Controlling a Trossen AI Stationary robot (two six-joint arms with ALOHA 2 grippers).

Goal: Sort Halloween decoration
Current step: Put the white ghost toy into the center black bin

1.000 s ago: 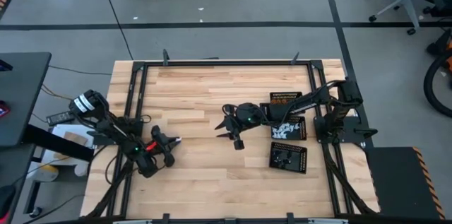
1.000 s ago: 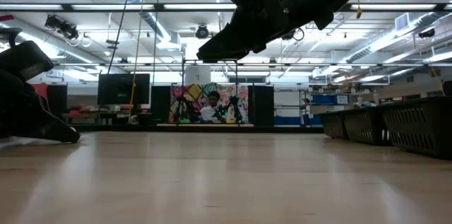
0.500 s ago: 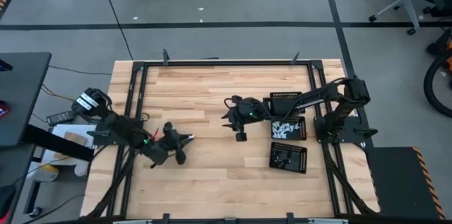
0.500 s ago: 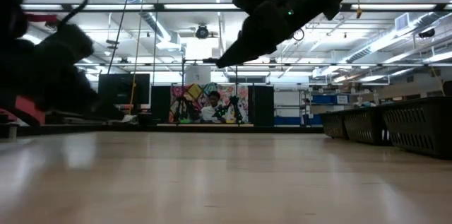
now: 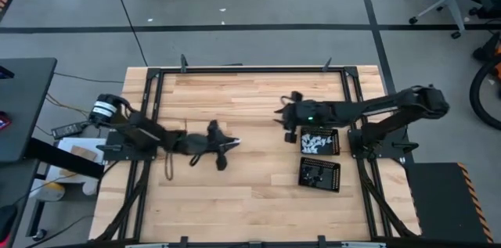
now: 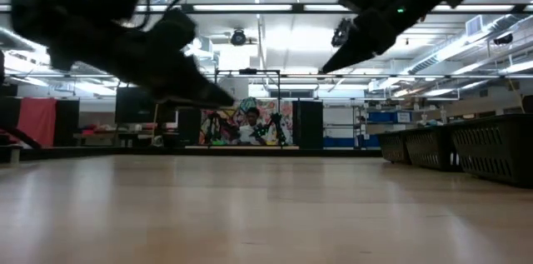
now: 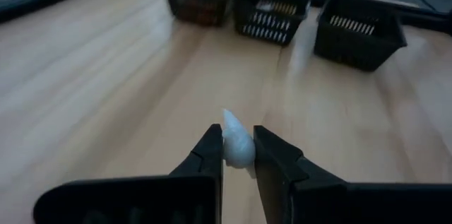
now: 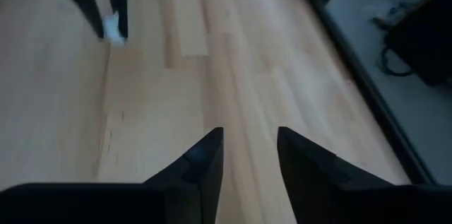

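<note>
Your left pincer (image 7: 238, 155), clamped on white decoration (image 7: 236, 145), has advanced toward trays (image 5: 319, 141); right pincer (image 8: 245, 155), empty, part-open, has pulled back there.

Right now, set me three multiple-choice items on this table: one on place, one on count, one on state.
1. Where do the black trays stand?
A. by the right arm's base
B. by the left arm's base
C. at the table's centre

2. How many black trays show in the left wrist view?
A. one
B. three
C. five

3. What is the left gripper doing?
A. hanging open and empty
B. holding a small white piece
C. gripping a tray

Answers: 1 A, the high view shows them clustered at the table's right side. 2 B, three stand in a row across the table. 3 B, its jaws are shut on the piece, while the right gripper is open and empty.
</note>
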